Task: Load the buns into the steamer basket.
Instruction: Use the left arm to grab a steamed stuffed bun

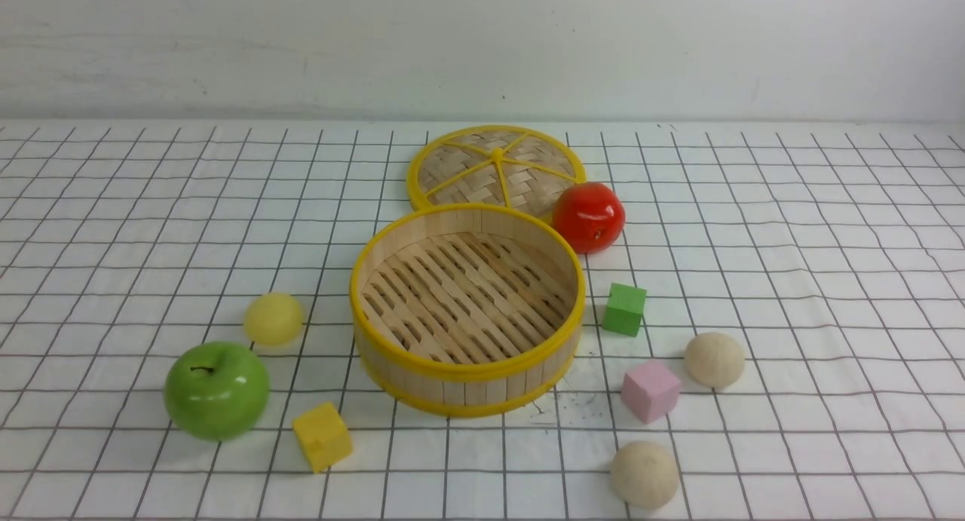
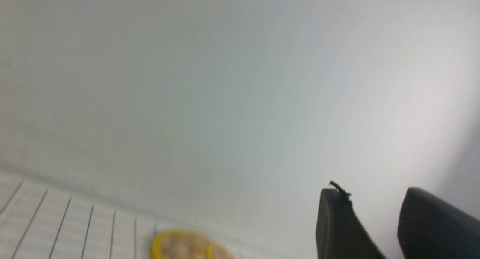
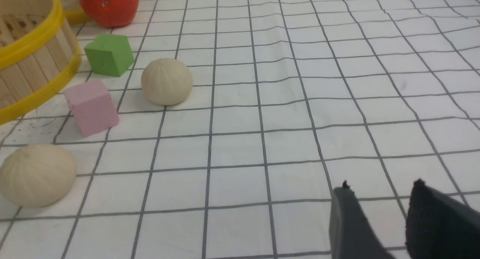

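Observation:
The steamer basket (image 1: 467, 370) stands empty mid-table; its wall also shows in the right wrist view (image 3: 33, 60). A pale yellow bun (image 1: 273, 319) lies to its left. Two cream buns lie to its right, one farther (image 1: 714, 360) and one near the front edge (image 1: 644, 473). Both also show in the right wrist view, the farther one (image 3: 167, 81) and the nearer one (image 3: 36, 175). My right gripper (image 3: 381, 187) is open and empty, low over the cloth, right of both cream buns. My left gripper (image 2: 373, 193) is open and empty, facing the back wall. Neither gripper shows in the front view.
A woven lid (image 1: 495, 167) leans behind the basket, blurred in the left wrist view (image 2: 183, 246). A red apple (image 1: 589, 216), green cube (image 1: 624, 308) and pink cube (image 1: 650, 390) sit right of the basket. A green apple (image 1: 217, 390) and yellow cube (image 1: 322, 436) sit front left.

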### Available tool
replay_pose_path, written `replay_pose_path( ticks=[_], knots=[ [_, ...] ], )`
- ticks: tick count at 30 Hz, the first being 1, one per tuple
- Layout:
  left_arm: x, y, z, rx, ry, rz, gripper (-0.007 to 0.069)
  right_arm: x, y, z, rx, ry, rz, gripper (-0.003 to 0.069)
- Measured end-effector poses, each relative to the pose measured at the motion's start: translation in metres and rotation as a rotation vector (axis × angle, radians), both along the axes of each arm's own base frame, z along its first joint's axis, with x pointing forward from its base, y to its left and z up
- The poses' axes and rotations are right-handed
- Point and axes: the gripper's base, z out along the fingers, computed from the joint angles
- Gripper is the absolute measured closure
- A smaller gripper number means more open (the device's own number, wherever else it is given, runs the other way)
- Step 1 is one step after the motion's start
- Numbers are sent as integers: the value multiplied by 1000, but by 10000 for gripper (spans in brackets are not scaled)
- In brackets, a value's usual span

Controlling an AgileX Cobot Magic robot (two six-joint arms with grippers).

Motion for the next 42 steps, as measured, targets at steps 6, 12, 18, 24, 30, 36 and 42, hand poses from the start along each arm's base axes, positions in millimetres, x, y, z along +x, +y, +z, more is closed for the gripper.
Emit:
replay_pose_path(
  ticks=[6,12,18,24,30,36,42],
  knots=[
    [63,-15,-26,223,522,-55,386,0,0,0,0,0,0,420],
    [121,-18,-62,442,690,-26,386,0,0,0,0,0,0,420],
    [166,-26,-79,444,664,-19,386,0,0,0,0,0,0,420],
    [230,-39,-85,439,818,-49,386,0,0,0,0,0,0,420],
    [290,-50,-95,458,1001,-83,386,0,0,0,0,0,0,420],
    [337,-57,-121,511,1117,-94,386,0,0,0,0,0,0,420],
    [353,-56,-139,577,1146,-82,386,0,0,0,0,0,0,420]
  ],
)
